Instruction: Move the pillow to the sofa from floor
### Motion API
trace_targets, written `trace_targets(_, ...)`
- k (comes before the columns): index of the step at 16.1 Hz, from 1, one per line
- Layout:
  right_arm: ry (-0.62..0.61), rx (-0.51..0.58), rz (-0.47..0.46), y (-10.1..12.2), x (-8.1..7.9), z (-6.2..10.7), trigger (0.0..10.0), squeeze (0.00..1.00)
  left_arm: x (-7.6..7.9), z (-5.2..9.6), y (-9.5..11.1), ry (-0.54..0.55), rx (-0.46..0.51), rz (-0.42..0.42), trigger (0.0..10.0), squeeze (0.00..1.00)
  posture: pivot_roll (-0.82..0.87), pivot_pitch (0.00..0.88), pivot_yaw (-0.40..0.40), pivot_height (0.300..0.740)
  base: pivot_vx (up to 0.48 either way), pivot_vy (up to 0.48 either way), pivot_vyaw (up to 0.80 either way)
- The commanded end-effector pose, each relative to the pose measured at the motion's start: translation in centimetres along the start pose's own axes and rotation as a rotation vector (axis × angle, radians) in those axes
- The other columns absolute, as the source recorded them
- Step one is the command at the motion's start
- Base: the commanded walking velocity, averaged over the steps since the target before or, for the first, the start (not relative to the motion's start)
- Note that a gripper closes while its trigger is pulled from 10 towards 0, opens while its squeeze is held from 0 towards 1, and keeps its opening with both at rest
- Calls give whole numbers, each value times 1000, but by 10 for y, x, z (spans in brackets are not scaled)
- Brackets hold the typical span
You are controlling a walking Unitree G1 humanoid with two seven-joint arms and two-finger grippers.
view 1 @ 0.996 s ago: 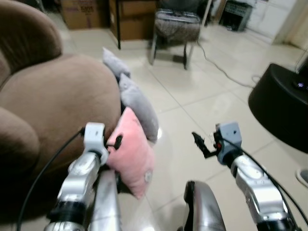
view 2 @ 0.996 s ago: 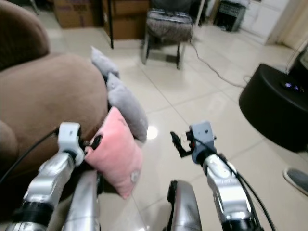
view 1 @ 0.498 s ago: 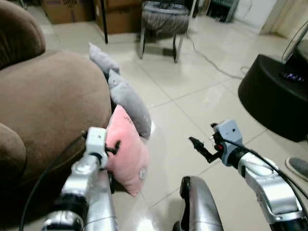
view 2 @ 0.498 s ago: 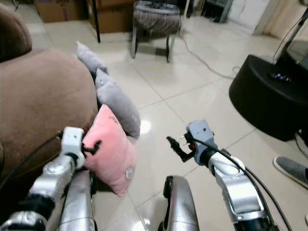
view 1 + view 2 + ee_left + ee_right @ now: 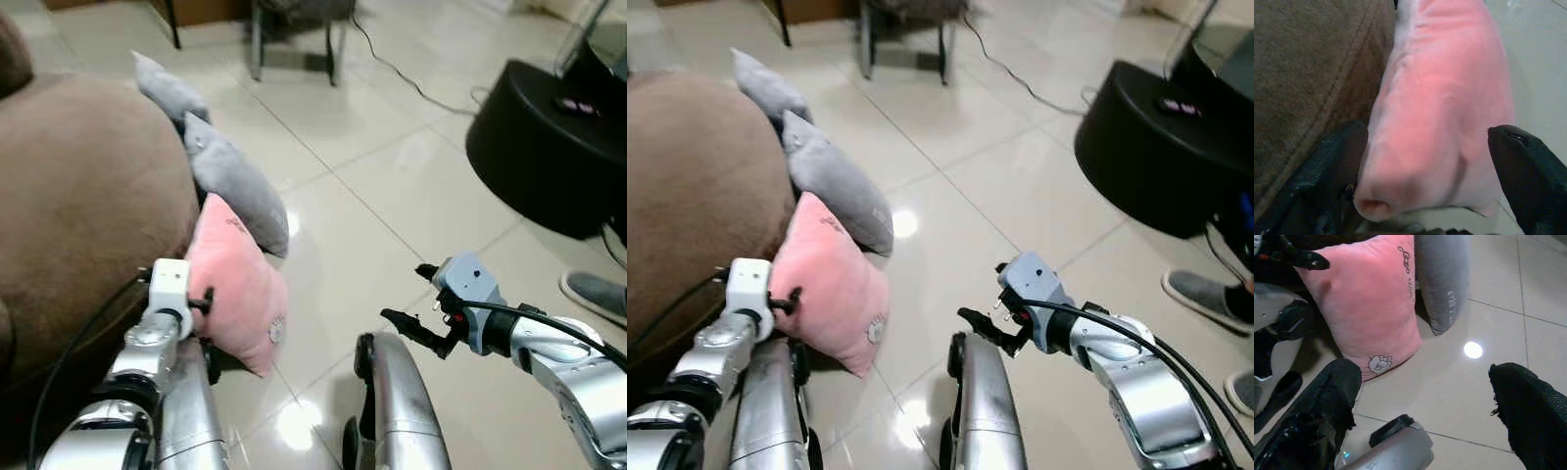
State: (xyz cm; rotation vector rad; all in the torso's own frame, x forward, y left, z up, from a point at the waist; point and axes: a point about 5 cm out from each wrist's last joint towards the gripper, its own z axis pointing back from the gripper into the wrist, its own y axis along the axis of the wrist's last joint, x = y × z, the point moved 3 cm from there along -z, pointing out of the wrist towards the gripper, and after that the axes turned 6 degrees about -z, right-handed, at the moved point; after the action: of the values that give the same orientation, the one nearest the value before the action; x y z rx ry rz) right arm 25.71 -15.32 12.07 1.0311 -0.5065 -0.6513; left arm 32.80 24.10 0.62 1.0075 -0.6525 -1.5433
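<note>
A brown sofa (image 5: 78, 206) fills the robot's left side, beside a pale tiled floor (image 5: 392, 206). Two grey pillows (image 5: 230, 186) lean against it (one behind the other). The pink pillow (image 5: 235, 284) stands on the floor against the sofa. The left gripper (image 5: 1425, 161) has its jaws apart around the pillow's corner. The right gripper (image 5: 407, 325) hovers over the floor, jaws apart.
</note>
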Motion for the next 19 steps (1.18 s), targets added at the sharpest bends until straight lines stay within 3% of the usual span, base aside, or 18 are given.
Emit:
trace_targets(1, 26, -10, 1, 1, -5, 7, 10000, 0, -9, 1, -5, 35, -10, -15, 10000, 0, -172, 195, -112, 506, 0, 0, 0)
trace_targets(6, 63, -48, -10, -1, -14, 18, 10000, 0, -22, 6, -25, 69, -83, -66, 10000, 0, -193, 221, -132, 506, 0, 0, 0)
trace_targets(11, 74, -42, -12, 4, -18, 21, 10000, 0, -22, 9, -38, 119, -113, 48, 10000, 0, -212, 227, -157, 506, 0, 0, 0)
trace_targets(12, 78, -43, -13, 4, -20, 21, 10000, 0, -21, 9, -38, 121, -110, 67, 9294, 0, -214, 227, -161, 506, 0, 0, 0)
trace_targets(13, 81, -45, -15, 4, -21, 22, 10000, 0, -20, 9, -38, 122, -102, 84, 5804, 0, -216, 228, -164, 506, 0, 0, 0)
trace_targets(14, 82, -47, -16, 4, -21, 23, 10000, 0, -19, 9, -36, 116, -85, 113, 3451, 0, -216, 228, -166, 506, 0, 0, 0)
trace_targets(15, 81, -49, -17, 4, -21, 23, 10000, 0, -18, 9, -35, 113, -75, 126, 0, 0, -215, 226, -168, 506, 0, 0, 0)
trace_targets(19, 71, -55, -20, 3, -21, 21, 10000, 0, -14, 6, -23, 94, -7, 138, 0, 0, -210, 212, -163, 506, 0, 0, 0)
